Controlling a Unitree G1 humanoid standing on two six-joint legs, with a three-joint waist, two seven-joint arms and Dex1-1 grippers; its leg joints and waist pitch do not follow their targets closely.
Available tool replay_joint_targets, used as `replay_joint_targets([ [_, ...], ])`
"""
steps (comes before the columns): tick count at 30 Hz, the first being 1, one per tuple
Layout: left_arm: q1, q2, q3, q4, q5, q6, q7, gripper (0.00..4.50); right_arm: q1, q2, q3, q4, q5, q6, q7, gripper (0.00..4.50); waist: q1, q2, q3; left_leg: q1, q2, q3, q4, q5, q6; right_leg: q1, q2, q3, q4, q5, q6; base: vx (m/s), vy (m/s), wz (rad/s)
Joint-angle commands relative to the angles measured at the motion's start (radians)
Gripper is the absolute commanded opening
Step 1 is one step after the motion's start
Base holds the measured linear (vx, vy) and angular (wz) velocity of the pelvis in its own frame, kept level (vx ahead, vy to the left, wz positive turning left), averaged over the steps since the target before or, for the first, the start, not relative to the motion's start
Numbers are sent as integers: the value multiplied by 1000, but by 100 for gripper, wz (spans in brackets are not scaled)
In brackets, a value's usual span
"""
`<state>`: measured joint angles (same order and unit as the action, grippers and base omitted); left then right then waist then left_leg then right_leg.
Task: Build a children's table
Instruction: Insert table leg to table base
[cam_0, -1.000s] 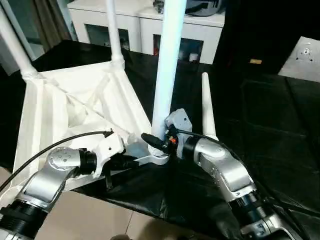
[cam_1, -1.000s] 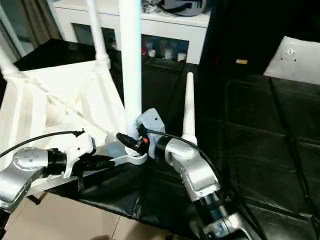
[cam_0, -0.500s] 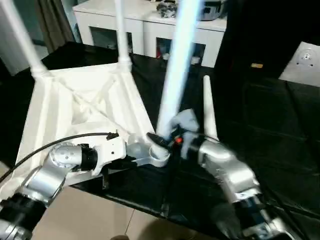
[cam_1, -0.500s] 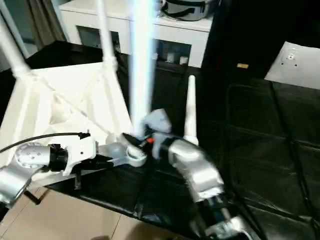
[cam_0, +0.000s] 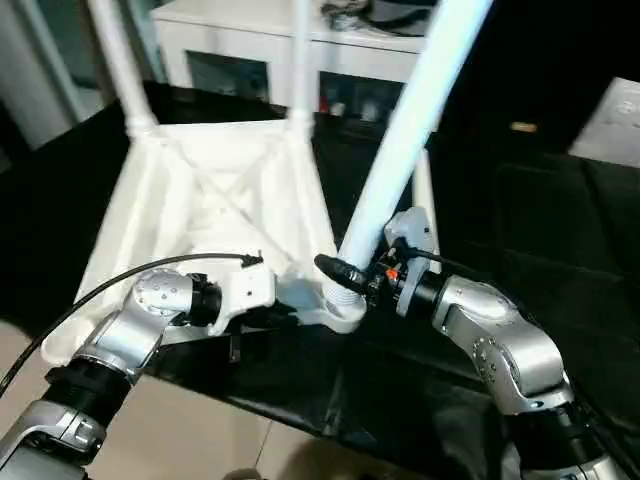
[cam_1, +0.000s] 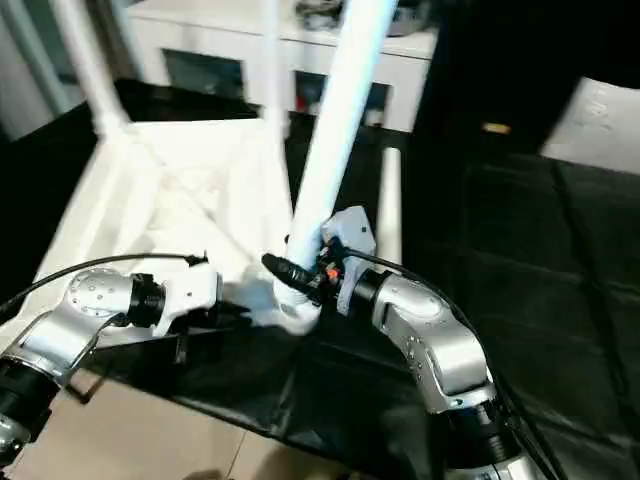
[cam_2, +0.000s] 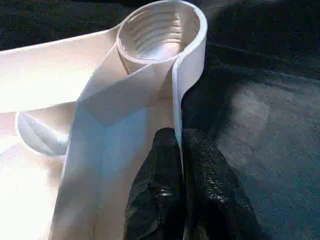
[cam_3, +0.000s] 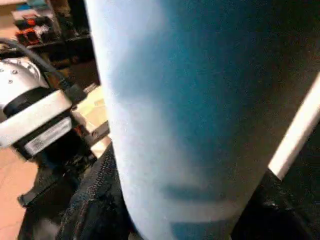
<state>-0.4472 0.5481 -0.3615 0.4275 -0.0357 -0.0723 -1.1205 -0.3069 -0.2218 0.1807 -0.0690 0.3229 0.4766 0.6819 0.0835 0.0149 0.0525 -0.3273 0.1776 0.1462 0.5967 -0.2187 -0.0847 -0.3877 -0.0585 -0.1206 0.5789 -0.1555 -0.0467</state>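
Here, tapered smooth white leg (cam_0: 400, 150)

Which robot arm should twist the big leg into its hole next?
The right one, probably. The right gripper already has its fingers around the tilted leg near its base, at the corner socket. The left gripper is pinching the tabletop's rim, steadying it.
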Motion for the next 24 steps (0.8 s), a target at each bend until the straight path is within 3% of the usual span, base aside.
replay_joint_targets([
  [1,0,7,30,-7,-13,6,11,0,-1,-8,17,-20,-11,21,-7,193,1,15,-66,-13,47,-12,-75,-153,7,63,-96,65,-74,-370,-72,0,0,0],
  [2,33,5,44,-42,-67,39,-18,0,-6,-19,59,4,-51,40,-20,193,-3,1,-65,-12,48,-10,-74,-145,11,60,-97,66,-72,-373,-76,0,0,0],
  [3,48,7,44,-63,-77,56,-29,0,-13,-20,75,25,-75,42,-31,193,-4,-3,-66,-14,48,-11,-74,-136,12,61,-98,66,-70,-372,-81,0,0,0],
  [4,48,7,44,-63,-77,56,-29,0,-13,-20,75,25,-75,42,-31,193,-7,7,-65,-12,50,-10,-74,-136,13,56,-99,67,-71,-371,-90,0,0,0],
  [5,57,9,43,-76,-81,68,-35,0,-17,-19,84,39,-89,41,-39,193,-8,7,-66,-9,50,-9,-73,-136,17,54,-97,68,-72,-366,-92,0,0,0],
  [6,63,9,44,-86,-80,81,-33,0,-22,-16,87,54,-99,42,-47,193,-7,-1,-68,-13,52,-10,-72,-119,20,56,-99,70,-63,-338,-102,0,0,0],
  [11,73,7,49,-104,-78,113,-29,0,-49,2,86,116,-117,49,-73,193,-8,1,-66,-13,52,-7,-72,-106,26,55,-99,72,-60,-296,-116,0,0,0],
  [12,74,8,50,-106,-78,115,-29,0,-49,3,86,119,-117,47,-74,193,-7,-4,-65,-14,52,-7,-73,-102,27,56,-99,73,-59,-300,-115,0,0,0],
  [18,74,26,33,-133,-45,163,-44,0,-59,20,95,177,-123,34,-68,193,-14,-3,-62,-13,52,-8,-75,-131,21,56,-100,71,-68,-357,-93,0,0,0],
  [24,70,29,24,-148,-31,198,-45,0,-59,41,89,233,-116,10,-68,193,-25,1,-60,-10,50,-10,-77,-170,15,55,-99,69,-74,-387,-93,0,0,0],
])
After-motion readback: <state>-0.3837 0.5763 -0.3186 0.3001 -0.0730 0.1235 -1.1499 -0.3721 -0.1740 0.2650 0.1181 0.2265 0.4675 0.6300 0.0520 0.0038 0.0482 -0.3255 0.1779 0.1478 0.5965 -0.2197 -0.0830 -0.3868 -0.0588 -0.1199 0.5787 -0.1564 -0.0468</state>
